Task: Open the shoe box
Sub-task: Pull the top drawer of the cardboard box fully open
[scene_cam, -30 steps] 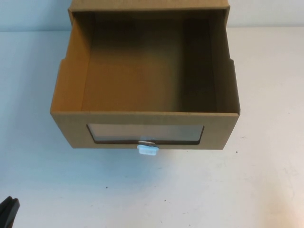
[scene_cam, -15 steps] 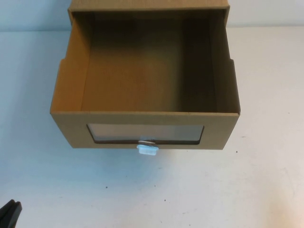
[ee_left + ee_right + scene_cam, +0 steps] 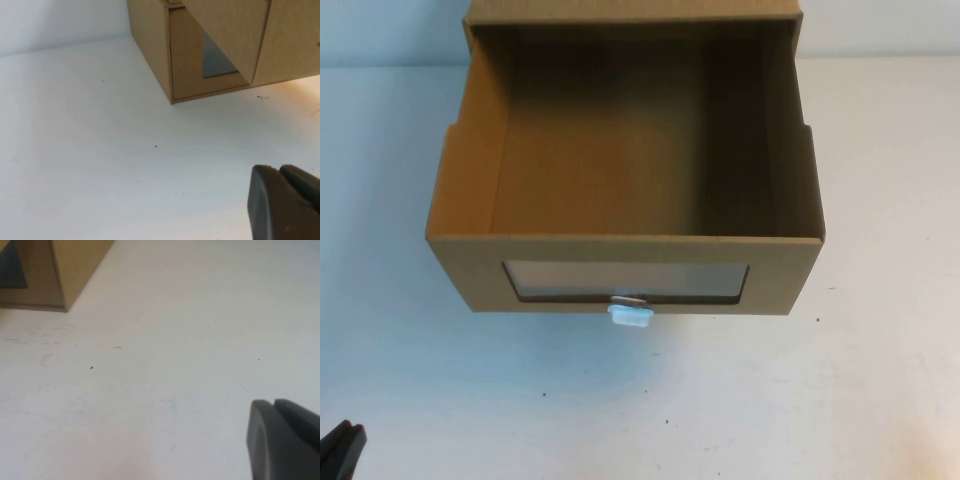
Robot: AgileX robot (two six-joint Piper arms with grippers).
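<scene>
The brown cardboard shoe box (image 3: 620, 270) stands in the middle of the white table with its drawer pulled out toward me; the inside is empty. Its front panel has a clear window (image 3: 625, 279) and a small white pull tab (image 3: 630, 315). My left gripper (image 3: 340, 452) sits at the near left corner of the table, shut and holding nothing; its dark fingers (image 3: 280, 200) lie pressed together, far from the box corner (image 3: 172, 75). My right gripper (image 3: 277, 432) is out of the high view; it is shut and empty above bare table, with a box corner (image 3: 65, 270) beyond it.
The white table (image 3: 800, 400) stretches bare in front of and to both sides of the box. The box's outer sleeve (image 3: 630, 12) reaches the back edge of the high view.
</scene>
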